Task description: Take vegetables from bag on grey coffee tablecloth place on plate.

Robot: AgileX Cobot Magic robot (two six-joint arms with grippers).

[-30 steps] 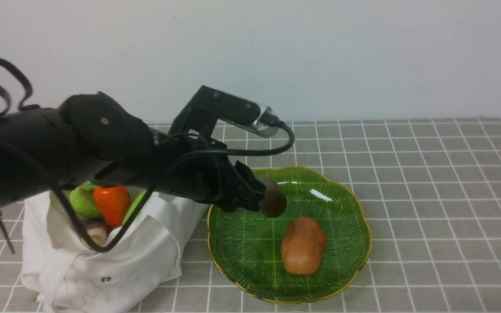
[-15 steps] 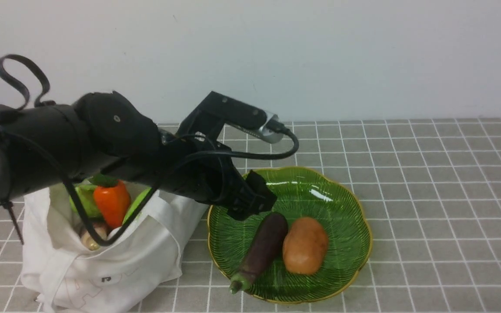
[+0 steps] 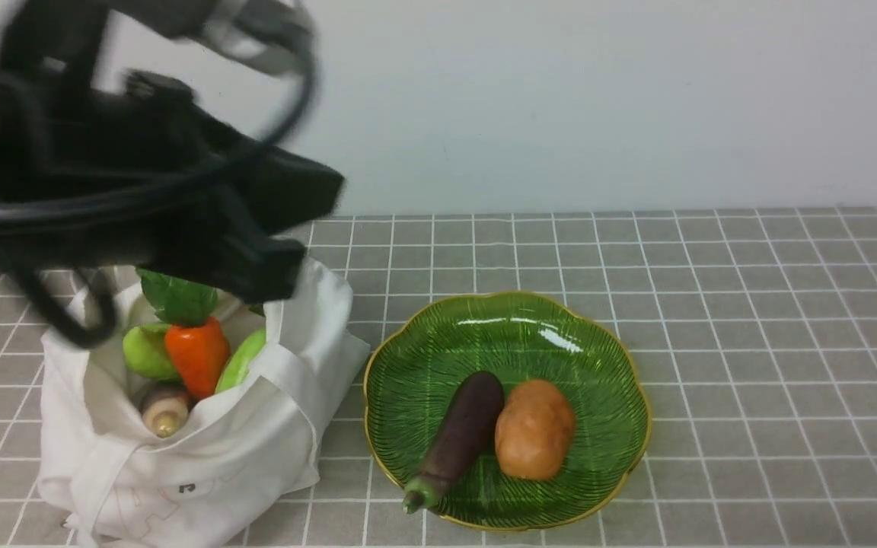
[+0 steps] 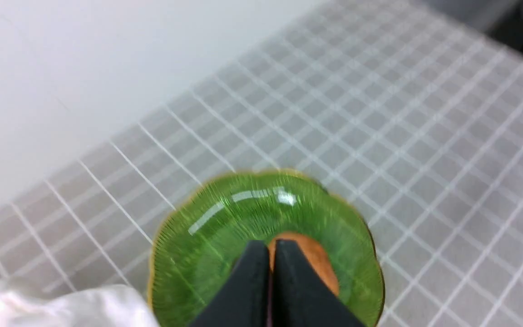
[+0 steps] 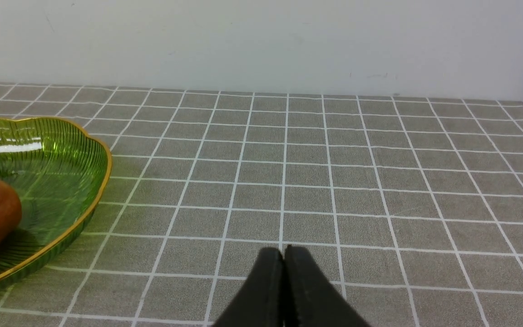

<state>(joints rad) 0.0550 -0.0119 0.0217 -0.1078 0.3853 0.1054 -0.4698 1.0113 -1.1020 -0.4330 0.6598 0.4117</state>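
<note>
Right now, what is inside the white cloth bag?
The bag shows a carrot, two light-green pieces and a purplish-cream root. Anything beneath them is hidden, and the left arm covers part of the opening.

The white cloth tote bag point(image 3: 202, 487) bears a small dark mark and faint lettering, neither clear enough to read.

The left arm point(image 3: 126, 183) reaches in from the left side of the front view, raised close to that camera and partly blurred, its wrist bent with the black cable looping around it. The left gripper point(image 4: 274, 247) is closed, fingertips together, holding nothing. The right arm is outside the front view; in its wrist view the right gripper point(image 5: 286, 252) has its fingertips together, empty.
</note>
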